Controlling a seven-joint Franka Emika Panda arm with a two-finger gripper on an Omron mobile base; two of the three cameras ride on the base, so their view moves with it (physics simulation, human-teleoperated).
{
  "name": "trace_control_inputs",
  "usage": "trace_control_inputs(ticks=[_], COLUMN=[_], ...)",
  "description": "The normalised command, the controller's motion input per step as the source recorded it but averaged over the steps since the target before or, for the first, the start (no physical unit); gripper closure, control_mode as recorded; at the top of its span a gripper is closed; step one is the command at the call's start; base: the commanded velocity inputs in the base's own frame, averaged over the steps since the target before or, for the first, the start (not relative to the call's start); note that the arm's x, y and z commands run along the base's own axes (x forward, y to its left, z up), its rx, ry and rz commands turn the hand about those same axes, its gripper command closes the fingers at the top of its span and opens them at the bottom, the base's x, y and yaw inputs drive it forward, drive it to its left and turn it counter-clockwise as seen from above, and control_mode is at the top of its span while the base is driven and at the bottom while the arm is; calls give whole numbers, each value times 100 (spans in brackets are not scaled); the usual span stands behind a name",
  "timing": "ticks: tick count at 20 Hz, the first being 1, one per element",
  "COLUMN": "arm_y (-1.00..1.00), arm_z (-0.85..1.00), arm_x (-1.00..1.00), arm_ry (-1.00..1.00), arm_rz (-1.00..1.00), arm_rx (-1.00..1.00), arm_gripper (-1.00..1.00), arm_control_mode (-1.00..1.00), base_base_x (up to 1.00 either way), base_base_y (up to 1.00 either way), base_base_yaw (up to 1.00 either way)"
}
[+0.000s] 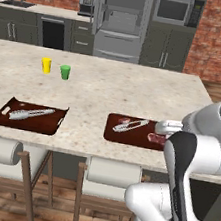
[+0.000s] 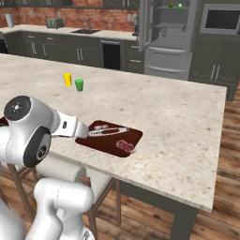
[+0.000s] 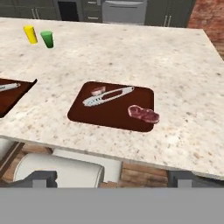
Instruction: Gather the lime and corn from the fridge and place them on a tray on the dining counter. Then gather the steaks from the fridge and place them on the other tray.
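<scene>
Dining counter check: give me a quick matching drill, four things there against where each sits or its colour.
Things:
1. steak
2. tongs
3. green cup
4. yellow cup

Places:
a. right beside the yellow cup
b. lying across the nearer tray, up its middle
c. far left end of the cup pair
d. near right corner of that tray

Pairs: 1-d, 2-b, 3-a, 4-c

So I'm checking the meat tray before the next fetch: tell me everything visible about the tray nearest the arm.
The tray is a flat, dark reddish-brown rectangle with rounded corners, lying flat on the dining counter close to its near edge. On it lie silver tongs, a small steak beside their left end, and a larger steak near the tray's right corner. Nothing else touches it.
</scene>
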Motion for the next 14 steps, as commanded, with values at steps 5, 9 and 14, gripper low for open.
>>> trace_control_inputs(ticks=[5,9,14], arm_y=[-3,0,0], arm_z=[-4,0,0], arm_x=[-17,0,0], arm_ry=[-1,0,0], arm_rz=[-2,0,0], arm_rx=[1,0,0], arm_gripper=[-100,-100,-100], arm_control_mode=[100,100,100], base_base_x=[-70,-54,-5], base_base_y=[-34,-91,-100], base_base_yaw=[-12,-17,-7])
